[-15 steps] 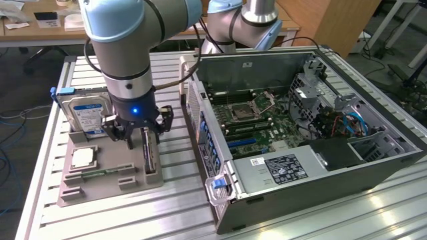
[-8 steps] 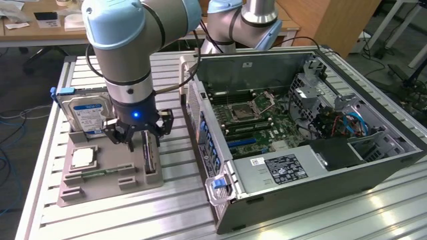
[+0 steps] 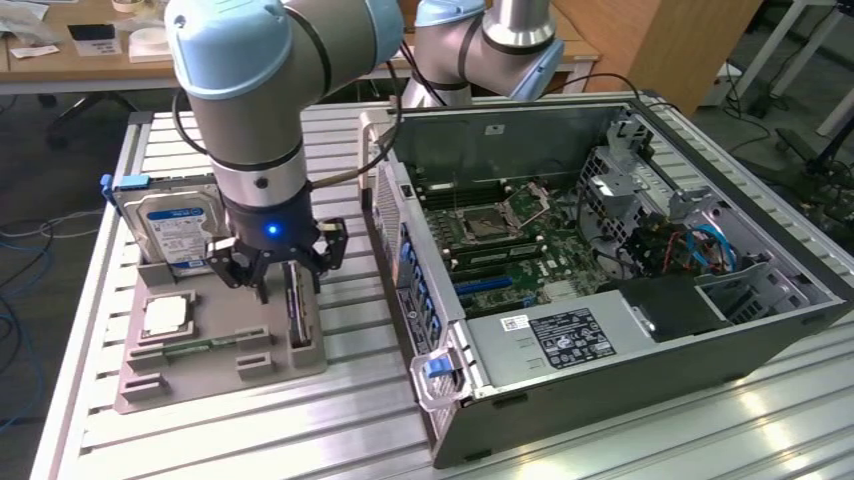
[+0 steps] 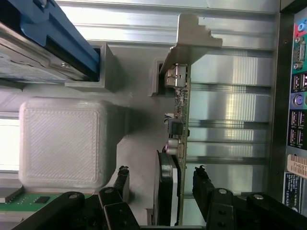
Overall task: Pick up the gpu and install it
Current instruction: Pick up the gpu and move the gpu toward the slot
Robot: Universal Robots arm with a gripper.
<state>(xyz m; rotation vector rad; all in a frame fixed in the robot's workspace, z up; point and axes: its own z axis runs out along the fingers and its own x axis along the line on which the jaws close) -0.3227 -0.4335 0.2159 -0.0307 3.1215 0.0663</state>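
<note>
1. A slatted aluminium table (image 3: 347,430) in a workshop, desks behind it. On it sit one grey printed fixture (image 3: 160,385) and, at the exterior view's right, one open computer case (image 3: 534,112) lying on its side with its motherboard (image 3: 501,235) exposed.
2. The fixture carries four parts, one of each: a blue-labelled hard drive (image 3: 174,225) standing upright, a square processor chip (image 3: 167,315), a green memory stick (image 3: 200,347), and the gpu (image 3: 299,322).
3. The gpu stands on edge in its slot at the side of the fixture nearest the case, with its metal bracket (image 4: 192,33) at the end far from me.
4. I am the gripper (image 3: 280,275), hanging low over that card with my jaws wide. In the wrist view my two fingers (image 4: 204,187) straddle the card's near end, one on each face. I see no contact (the gap on the case side looks narrow).
5. The step in hand, as I judge it, is the pick: the card is not gripped and nothing is in the case's slots from it.
6. That pick calls for my pads to meet the flat faces squarely, clear of the small upright components, and for a pull straight along the slot so the card does not bind.
</note>
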